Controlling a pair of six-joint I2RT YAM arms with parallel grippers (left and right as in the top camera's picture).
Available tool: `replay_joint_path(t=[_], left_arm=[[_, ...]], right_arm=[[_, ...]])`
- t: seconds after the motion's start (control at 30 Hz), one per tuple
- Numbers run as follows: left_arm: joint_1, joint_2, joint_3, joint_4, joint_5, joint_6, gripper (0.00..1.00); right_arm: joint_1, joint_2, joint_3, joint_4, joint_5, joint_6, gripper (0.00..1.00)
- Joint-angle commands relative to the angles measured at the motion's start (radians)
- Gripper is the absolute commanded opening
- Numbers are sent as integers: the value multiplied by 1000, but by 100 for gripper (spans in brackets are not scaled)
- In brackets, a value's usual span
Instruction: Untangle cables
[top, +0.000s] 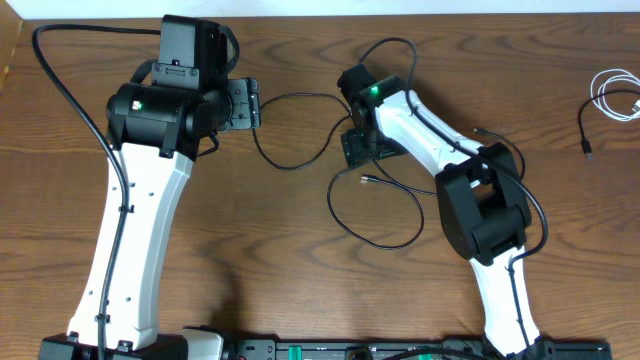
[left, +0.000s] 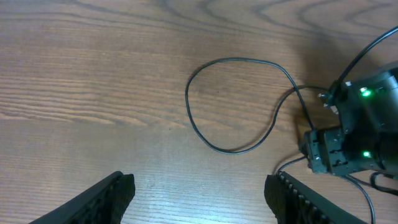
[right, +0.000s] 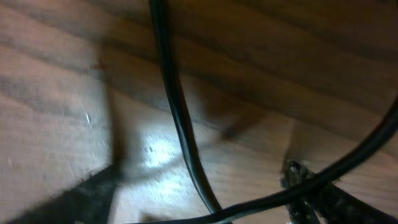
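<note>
Left pincer (left: 199, 184): jaws wide apart, nothing held.
Black cable loop (left: 188, 112): flat on wood table (left: 93, 74), ahead of left pincer, clear of its fingers.
Right pincer (right: 199, 180): jaws apart, low over table; thin black cable (right: 177, 106) runs between fingers, unclamped.
White cable (top: 615, 95): coiled, well off to right pincer's right.

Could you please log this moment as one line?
left fingers: open, empty | right fingers: open around black cable | white cable: coiled, apart
</note>
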Motion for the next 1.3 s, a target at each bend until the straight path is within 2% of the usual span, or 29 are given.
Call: replay_joint_path(t=[0.0, 0.2, 0.47, 0.53, 0.6, 0.63, 0.87, 0.93, 1.1, 1.27], left_arm=[[3, 6, -8, 0, -5, -10, 74], [3, 6, -8, -1, -5, -10, 74], [3, 6, -8, -5, -5, -10, 74], [3, 6, -9, -4, -5, -10, 74], [3, 6, -9, -4, -5, -10, 74], [3, 6, -9, -4, -5, -10, 74], [3, 6, -10, -4, -5, -18, 74], [3, 6, -10, -4, -5, -18, 74], [3, 6, -10, -4, -5, -18, 74], [3, 6, -10, -4, -5, -33, 74]], right_arm=[[13, -24, -40, 38, -8, -2, 72], [13, -24, -49, 55, -6, -89, 52], [12, -24, -195, 110, -21, -264, 41], [7, -24, -238, 118, -43, -268, 25], [1, -24, -245, 118, -69, -268, 3], [-3, -24, -245, 119, -75, -268, 1], [-68, -63, -136, 37, -262, -328, 1], [-103, -95, -90, -2, -369, -389, 1], [-246, -204, 44, -122, -799, -587, 1], [-435, -299, 126, -137, -1030, -600, 1]])
